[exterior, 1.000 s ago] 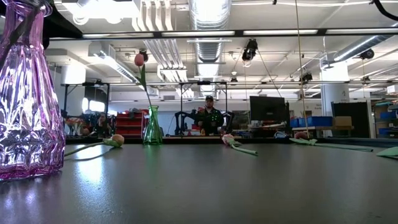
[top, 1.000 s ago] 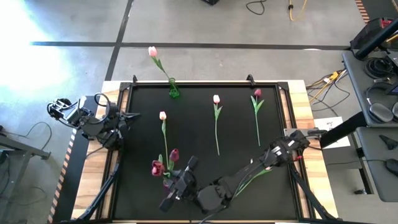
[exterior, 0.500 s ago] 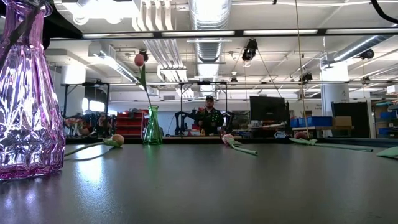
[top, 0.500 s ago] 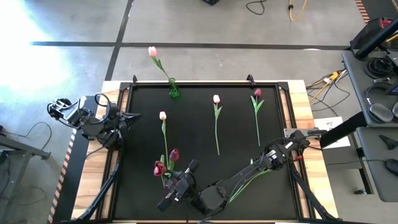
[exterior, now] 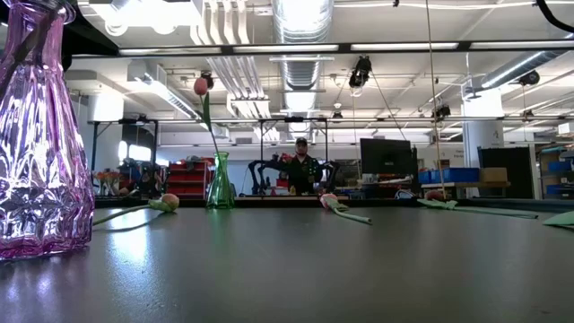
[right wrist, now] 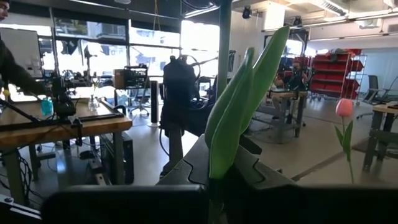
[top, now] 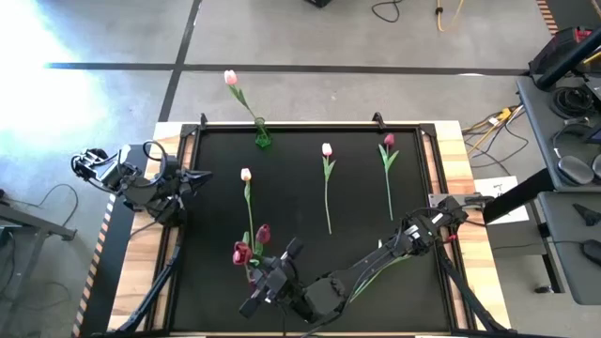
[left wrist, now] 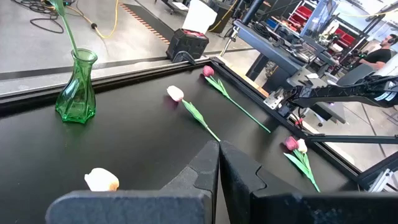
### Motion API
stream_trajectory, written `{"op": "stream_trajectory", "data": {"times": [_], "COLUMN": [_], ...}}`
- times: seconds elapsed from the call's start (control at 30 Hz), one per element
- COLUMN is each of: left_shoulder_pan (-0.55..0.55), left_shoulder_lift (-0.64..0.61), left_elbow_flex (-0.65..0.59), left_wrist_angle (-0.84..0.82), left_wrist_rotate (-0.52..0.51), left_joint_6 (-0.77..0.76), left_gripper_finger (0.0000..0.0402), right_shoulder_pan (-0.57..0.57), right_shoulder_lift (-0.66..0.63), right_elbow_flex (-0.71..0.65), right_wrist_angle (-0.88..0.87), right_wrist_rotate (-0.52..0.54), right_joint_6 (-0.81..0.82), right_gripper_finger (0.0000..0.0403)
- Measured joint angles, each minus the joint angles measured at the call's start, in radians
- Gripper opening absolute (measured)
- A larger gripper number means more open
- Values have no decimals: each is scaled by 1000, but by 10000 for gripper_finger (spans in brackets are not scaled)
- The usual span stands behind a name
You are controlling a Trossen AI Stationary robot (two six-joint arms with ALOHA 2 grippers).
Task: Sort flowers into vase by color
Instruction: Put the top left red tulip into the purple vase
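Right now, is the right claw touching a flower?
Touching. In the right wrist view the right claw is shut on a flower's green leaf, which rises from between its fingers. The high view shows it beside the dark red tulips.

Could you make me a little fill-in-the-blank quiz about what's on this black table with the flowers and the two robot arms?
1. The green vase holds ____ tulip.
2. The right pincer is shut on a flower at the purple vase; from its wrist camera a green ____ shows between its fingers.
3. The left pincer waits at the table's left edge, its fingers ____.
4. The number of tulips lying flat on the mat is ____.

Missing words: one; leaf; shut; five
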Motion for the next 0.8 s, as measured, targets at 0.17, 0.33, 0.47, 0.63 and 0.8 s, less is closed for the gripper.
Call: {"op": "stream_trajectory", "data": {"times": [0.17, 0.33, 0.47, 0.63, 0.8], "left_shoulder_pan": [0, 0, 0, 0, 0], "left_shoulder_lift": [0, 0, 0, 0, 0], "left_elbow_flex": [0, 0, 0, 0, 0], "left_wrist_angle": [0, 0, 0, 0, 0], "left_wrist_rotate": [0, 0, 0, 0, 0], "left_joint_6": [0, 0, 0, 0, 0], "left_gripper_finger": [0, 0, 0, 0, 0], "right_shoulder_pan": [-2, -2, -3, -6, -13], "right_shoulder_lift": [-5, -6, -7, -7, -6], "right_elbow_flex": [0, 0, 0, 0, -6], "right_wrist_angle": [18, 17, 17, 10, -32], "right_wrist_rotate": [-1, -3, -3, -3, -1], "right_joint_6": [-23, -21, -18, -3, 32], "right_gripper_finger": [12, 12, 12, 12, 12]}}
